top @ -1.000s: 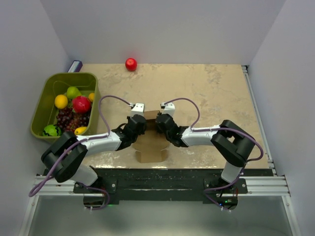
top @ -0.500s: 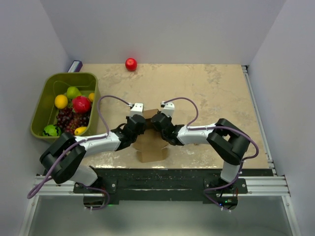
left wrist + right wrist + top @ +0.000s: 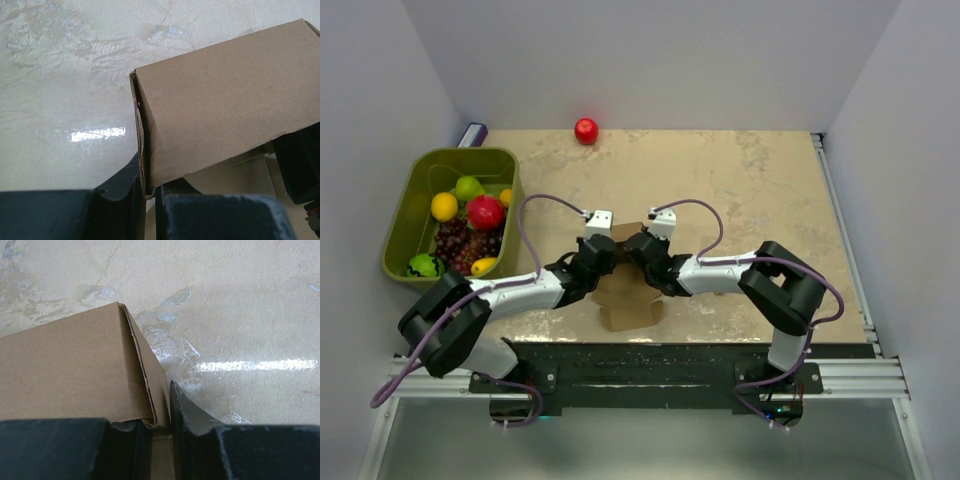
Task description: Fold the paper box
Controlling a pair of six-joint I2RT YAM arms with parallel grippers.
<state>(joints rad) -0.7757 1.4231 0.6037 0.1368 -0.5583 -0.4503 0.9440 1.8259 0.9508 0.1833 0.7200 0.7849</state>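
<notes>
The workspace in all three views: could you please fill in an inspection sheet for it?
Surface: mottled beige table, glare patches.
Job's things: paper box, partly folded, held between both arms near the front edge.
Clutter: green bin of fruit at left; red ball at far edge.
Grippers: left gripper and right gripper, jaws each closed on a box wall.
Cables: purple cables loop from both wrists.
Surroundings: pale walls on three sides.

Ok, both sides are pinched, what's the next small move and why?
Probably squeeze a touch firmer: the left gripper and right gripper each clamp a doubled side wall of the paper box, and its layers show a thin gap. The near flap lies flat, unfolded.
</notes>
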